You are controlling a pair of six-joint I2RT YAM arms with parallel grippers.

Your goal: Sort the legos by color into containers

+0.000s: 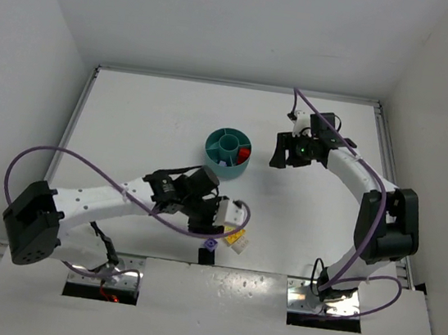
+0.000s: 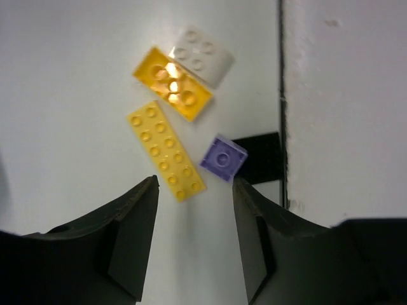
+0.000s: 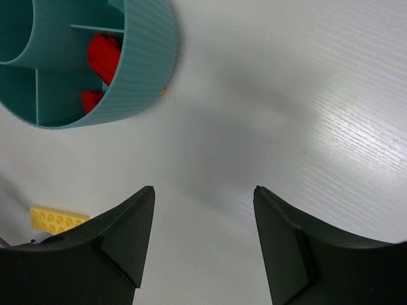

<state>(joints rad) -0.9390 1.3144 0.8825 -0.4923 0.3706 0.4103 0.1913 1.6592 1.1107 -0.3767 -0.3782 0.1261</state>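
The left gripper [image 2: 195, 190] hangs low over the table [image 2: 70, 95] with its dark, wedge-shaped fingers [image 2: 137, 210] spread wide and nothing between them. Just ahead of its tips lie four loose legos: a long yellow plate [image 2: 165, 149] with two rows of studs, a glossy amber-yellow brick [image 2: 173, 84] catching a bright glare, an off-white brick [image 2: 200, 56] touching the amber one's far side, and a small square purple brick [image 2: 224, 157] with a single stud, lying at the edge of a black patch [image 2: 261, 159] beside a dark seam [image 2: 281, 95] in the tabletop. Only this wrist view resolves the studs and shapes; from above the group is a few small specks near the table's near edge. The right gripper [image 3: 203, 197] is likewise wide apart and empty, poised over bare white table with a faint linear grain. To its left sits the teal dish [image 3: 149, 63], round, with a finely ribbed outer wall and thin inner dividers around a central cup [image 1: 227, 143]. Red bricks [image 3: 102, 54] lie together in one curved outer section, the one facing the right gripper in the top view. The right wrist view also shows the yellow plate at its lower left edge, well apart from the dish.
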